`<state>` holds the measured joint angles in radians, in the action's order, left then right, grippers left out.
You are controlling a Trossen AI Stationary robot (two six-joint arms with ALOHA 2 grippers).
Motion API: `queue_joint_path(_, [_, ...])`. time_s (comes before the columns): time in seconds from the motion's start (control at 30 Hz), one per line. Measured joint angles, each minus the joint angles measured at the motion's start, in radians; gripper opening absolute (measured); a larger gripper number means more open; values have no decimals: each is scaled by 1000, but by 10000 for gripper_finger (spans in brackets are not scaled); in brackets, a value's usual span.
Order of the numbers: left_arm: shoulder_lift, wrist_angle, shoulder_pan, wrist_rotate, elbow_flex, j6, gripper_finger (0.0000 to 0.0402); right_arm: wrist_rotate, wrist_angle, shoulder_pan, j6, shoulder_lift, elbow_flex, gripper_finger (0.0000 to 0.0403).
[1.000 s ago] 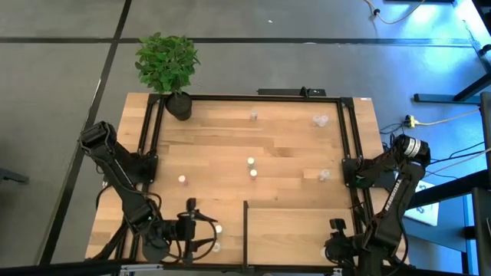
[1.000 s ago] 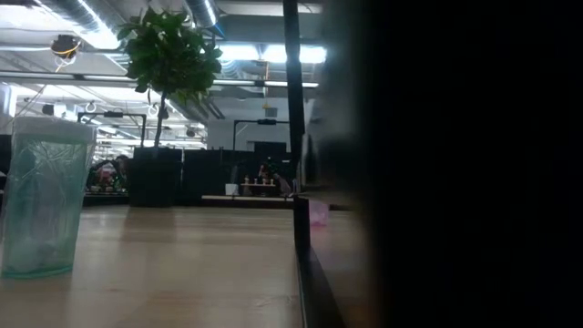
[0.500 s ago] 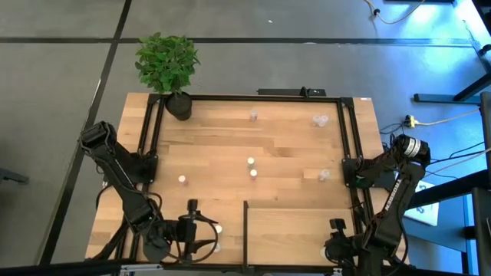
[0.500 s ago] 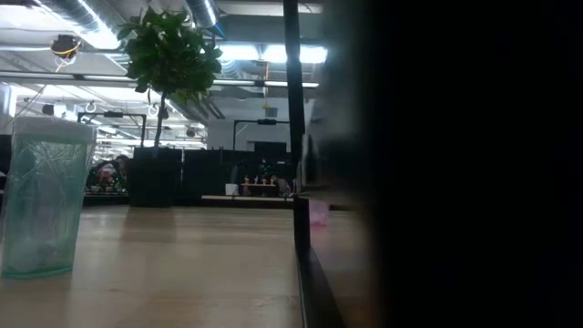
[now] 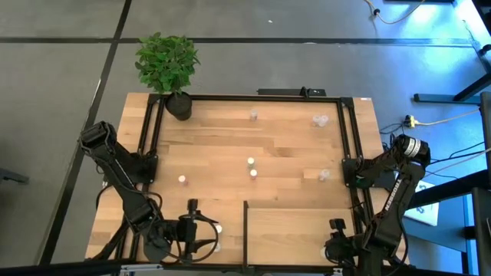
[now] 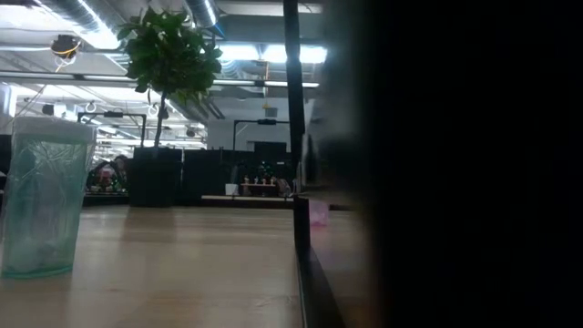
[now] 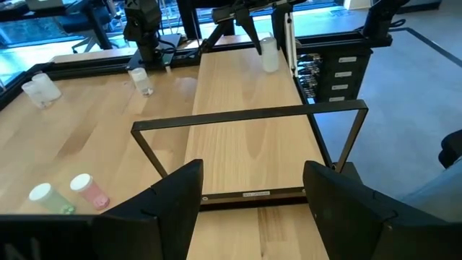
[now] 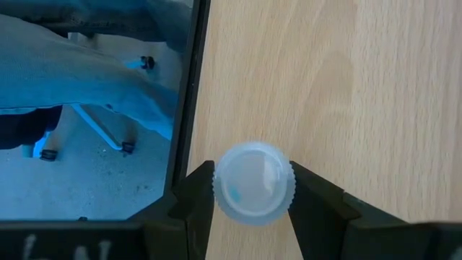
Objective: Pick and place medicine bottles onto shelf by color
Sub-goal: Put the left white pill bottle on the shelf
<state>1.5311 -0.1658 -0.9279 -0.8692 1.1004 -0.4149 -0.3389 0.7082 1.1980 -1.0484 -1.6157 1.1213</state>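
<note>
Down at the near right corner of the shelf [image 5: 299, 230]: got the right tool [image 8: 253, 182] pinching a white-capped bottle [image 8: 254, 172] by the cap. Standing upright, straight under the wrist, just beside the black edge strip [image 8: 189, 87], so probably a plain up-or-down move with no reaching. Got the left tool [image 7: 253, 177] part open and empty, facing across the shelf from the other side. Can only see that grip in the two wrist views. Can't make it out from above, or in the half-dark low view.
</note>
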Motion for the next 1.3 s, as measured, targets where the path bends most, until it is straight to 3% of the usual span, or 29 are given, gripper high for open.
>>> queue_joint_path(1.3, [0,-1,0,0,0,0,232,45,25,0,62,1,0,157])
